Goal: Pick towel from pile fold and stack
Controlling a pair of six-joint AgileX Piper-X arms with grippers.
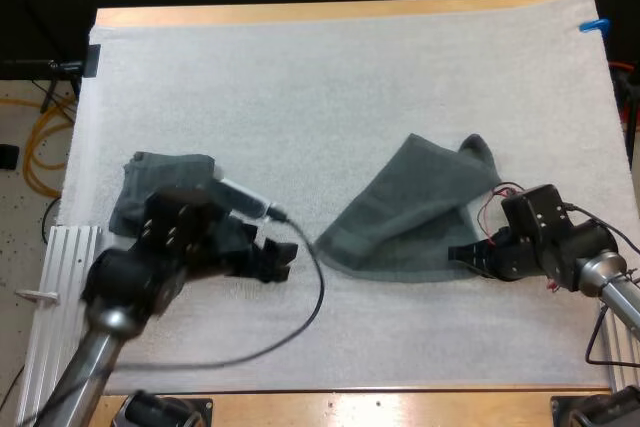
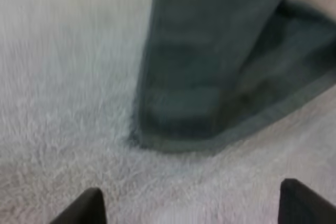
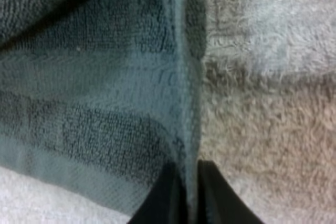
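**A:** Where is the towel that's being folded?

**B:** The dark grey-green terry towel (image 1: 415,212) lies right of centre in the high view. It rests on the white fleecy mat (image 1: 350,77) that covers the wooden bench (image 1: 300,13). One flap is doubled over, making a slanted, half-made fold.

**A:** Who has hold of it?

**B:** The right gripper (image 1: 468,254), at the lower right of the frame. Its two black fingers (image 3: 160,203) are pinched together on the towel's hemmed edge, with cloth squeezed between them. I judge it grips near the corner so the flap can be drawn across.

**A:** And the other arm?

**B:** The left gripper (image 1: 272,259) sits left of centre with its fingers wide apart, holding nothing. It points at the towel's near corner on the mat, probably to pin or take that corner.

**A:** Any other towel?

**B:** A folded dark grey-green towel (image 1: 150,182) lies near the mat's left edge, partly behind the left arm and well apart from the fold.
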